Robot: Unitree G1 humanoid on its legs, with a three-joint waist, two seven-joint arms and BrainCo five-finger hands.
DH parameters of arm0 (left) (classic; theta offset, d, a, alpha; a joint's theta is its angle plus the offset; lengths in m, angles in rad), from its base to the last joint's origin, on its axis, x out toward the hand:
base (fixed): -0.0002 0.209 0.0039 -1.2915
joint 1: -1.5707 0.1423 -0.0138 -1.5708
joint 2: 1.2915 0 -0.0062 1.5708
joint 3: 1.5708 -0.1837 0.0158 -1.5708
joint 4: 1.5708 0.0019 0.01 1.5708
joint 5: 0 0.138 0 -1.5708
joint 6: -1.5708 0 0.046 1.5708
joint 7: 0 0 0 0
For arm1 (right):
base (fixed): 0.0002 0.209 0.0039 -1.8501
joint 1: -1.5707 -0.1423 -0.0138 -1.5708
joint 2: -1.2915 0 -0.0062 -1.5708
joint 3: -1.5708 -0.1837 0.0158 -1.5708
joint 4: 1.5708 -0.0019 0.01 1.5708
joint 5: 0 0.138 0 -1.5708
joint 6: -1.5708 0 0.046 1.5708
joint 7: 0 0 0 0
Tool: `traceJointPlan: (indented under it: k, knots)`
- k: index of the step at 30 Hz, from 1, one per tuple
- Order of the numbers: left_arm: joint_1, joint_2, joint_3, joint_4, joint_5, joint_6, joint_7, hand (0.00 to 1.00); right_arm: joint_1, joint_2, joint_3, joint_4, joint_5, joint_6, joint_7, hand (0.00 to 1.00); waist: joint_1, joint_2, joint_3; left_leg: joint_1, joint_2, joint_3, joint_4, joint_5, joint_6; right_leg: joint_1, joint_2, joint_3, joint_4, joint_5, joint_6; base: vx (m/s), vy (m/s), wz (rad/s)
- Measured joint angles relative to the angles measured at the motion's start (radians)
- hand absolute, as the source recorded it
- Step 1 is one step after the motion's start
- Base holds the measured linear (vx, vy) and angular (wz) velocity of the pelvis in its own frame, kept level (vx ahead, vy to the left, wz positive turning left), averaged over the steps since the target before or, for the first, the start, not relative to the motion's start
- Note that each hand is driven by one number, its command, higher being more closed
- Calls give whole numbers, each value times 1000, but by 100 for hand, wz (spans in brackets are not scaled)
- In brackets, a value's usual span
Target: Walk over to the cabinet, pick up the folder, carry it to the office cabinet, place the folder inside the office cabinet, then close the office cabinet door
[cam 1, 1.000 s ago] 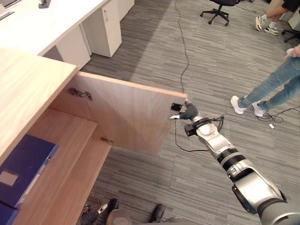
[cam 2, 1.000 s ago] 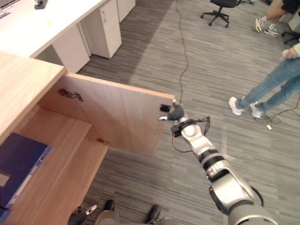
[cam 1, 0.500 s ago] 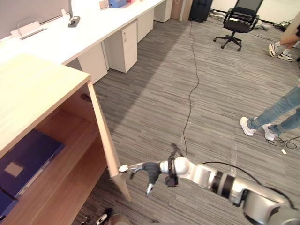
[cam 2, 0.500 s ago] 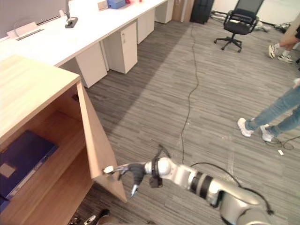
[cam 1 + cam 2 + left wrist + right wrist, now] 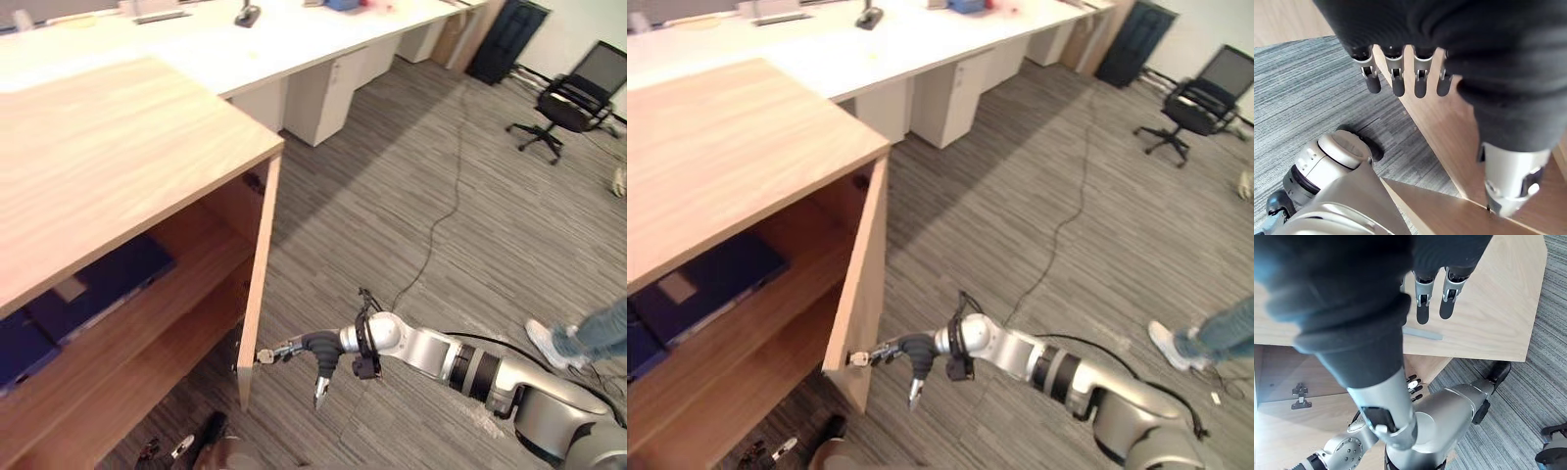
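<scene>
- The folder [image 5: 113, 279] is blue and lies flat on the upper shelf [image 5: 196, 262] inside the cabinet [image 5: 118, 147], at the left of my head views. Neither hand has it.
- A second blue item [image 5: 20, 348] sits just left of the folder on the same shelf, cut off by the frame edge.
- The door [image 5: 862, 284] stands partly open. It is almost edge-on to the head camera, so the shelves show past it.
- My left hand [image 5: 1397, 78] hangs beside a wooden panel with its fingers straight and relaxed, holding nothing.
- My right hand [image 5: 306, 347] reaches in low, with the arm stretched across the floor [image 5: 392, 196] towards the door.
- Its fingers are extended, not curled, and grip nothing. The fingertips [image 5: 263, 356] meet the door's outer face by its free edge, near the top corner, and look to be touching it.
- The thumb [image 5: 321, 390] hangs down, apart from the fingers.
- In the right wrist view the straight fingers [image 5: 1422, 313] point at the door's outer face, just by a grey handle [image 5: 1422, 334]. I cannot tell whether they touch it there.
- Behind, a long white desk [image 5: 294, 39] runs along the top.
- At far right are an office chair [image 5: 573, 98] and a person's leg [image 5: 598, 328], well apart from my arm.
</scene>
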Motion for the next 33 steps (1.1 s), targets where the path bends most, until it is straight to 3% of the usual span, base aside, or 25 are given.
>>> traceJointPlan:
  k: [2,5,6,8,9,11,14,16,18,24,26,29,31,32,33]
  knots:
    - [15,-23,-3,-93,-1,12,-4,0,11,-27,-31,-12,-9,0,4,0,17,-13,20,-40,-17,165,46,13,32,3,-20,-45,7,2,4,-4,83,57]
    - [50,-55,-20,-212,-2,23,-28,0,47,-38,-103,-31,-63,0,11,0,29,-4,33,-88,-16,310,101,-16,87,4,-25,-107,3,2,4,-10,56,55]
    - [66,-64,-37,-248,-2,30,-44,0,86,-33,-150,-35,-83,0,11,0,29,-3,34,-105,-11,401,137,-59,138,7,-31,-147,3,1,5,21,64,69]
    - [87,-86,-63,-288,-2,43,-64,0,142,0,-203,-15,-126,20,8,0,29,-2,36,-125,2,543,231,-123,166,11,-54,-201,15,1,7,88,157,90]
    - [103,-110,-75,-317,-2,53,-80,0,181,26,-239,17,-157,34,-13,0,26,23,42,-122,-3,594,235,-135,160,22,-66,-242,48,-11,25,132,213,103]
    - [113,-112,-109,-351,-4,58,-88,0,216,65,-290,70,-171,46,-40,0,23,42,42,-118,-40,553,173,-130,142,22,-82,-290,80,-34,48,117,188,108]
    - [130,-113,-139,-369,-26,63,-98,0,234,201,-415,226,-187,56,-114,0,27,51,39,-73,-122,470,-16,-41,144,29,-101,-366,80,-36,55,110,192,89]
    - [141,-109,-160,-361,-37,65,-99,0,235,275,-449,299,-176,55,-168,0,30,70,32,-38,-146,449,-98,-5,148,34,-113,-376,103,-40,62,71,104,45]
    - [135,-107,-190,-338,-45,65,-100,0,235,345,-483,383,-146,48,-234,0,20,106,18,-32,-167,400,-127,11,150,44,-122,-403,115,-41,70,65,69,52]
    - [134,-100,-263,-296,-78,57,-109,0,227,405,-533,587,-102,46,-321,0,21,174,-12,-9,-197,309,-127,13,153,101,-139,-432,137,-40,72,40,28,54]
    - [134,-97,-287,-251,-81,52,-111,0,227,406,-565,647,-82,47,-349,0,18,205,-17,7,-214,275,-127,14,154,123,-184,-459,216,-64,76,12,36,49]
    - [134,-86,-291,-188,-79,41,-110,0,239,398,-603,679,-83,47,-372,0,-6,227,-29,29,-246,209,-127,14,156,153,-261,-495,350,-91,74,16,77,76]
    - [132,-68,-304,-136,-75,38,-105,0,263,396,-652,679,-83,46,-384,0,-35,232,-31,45,-263,142,-126,6,189,134,-337,-415,522,-94,41,40,81,86]
    - [120,-60,-312,-100,-74,38,-98,0,282,394,-688,678,-84,43,-385,0,-39,234,-29,48,-261,114,-120,2,198,78,-350,-262,572,-129,9,11,54,56]
    - [115,-58,-313,-85,-74,37,-93,0,292,394,-695,676,-85,41,-385,0,-43,235,-28,48,-259,96,-111,-1,199,51,-338,-168,568,-145,12,-6,74,76]
